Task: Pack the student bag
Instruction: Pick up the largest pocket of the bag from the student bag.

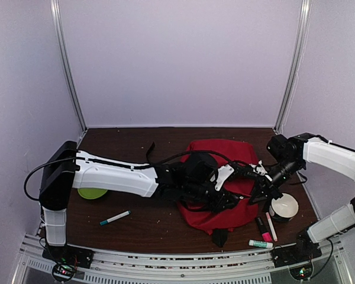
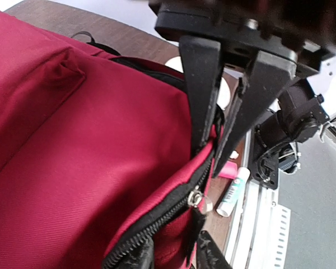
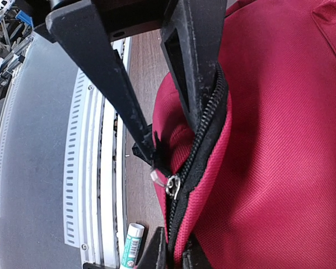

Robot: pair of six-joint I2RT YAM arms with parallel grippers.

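On wood-grain table point(image 1: 136, 201), red twill student bag point(image 1: 222, 149), left fingers point(image 2: 201, 84) and right fingers point(image 3: 193, 56) clamping its zipper point(image 3: 208, 140)

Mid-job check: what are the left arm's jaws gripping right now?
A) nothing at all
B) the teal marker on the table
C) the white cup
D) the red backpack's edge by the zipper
D: the left wrist view shows the left gripper with its jaws pinching the red backpack at its rim beside the black zipper, while the teal marker lies loose elsewhere.
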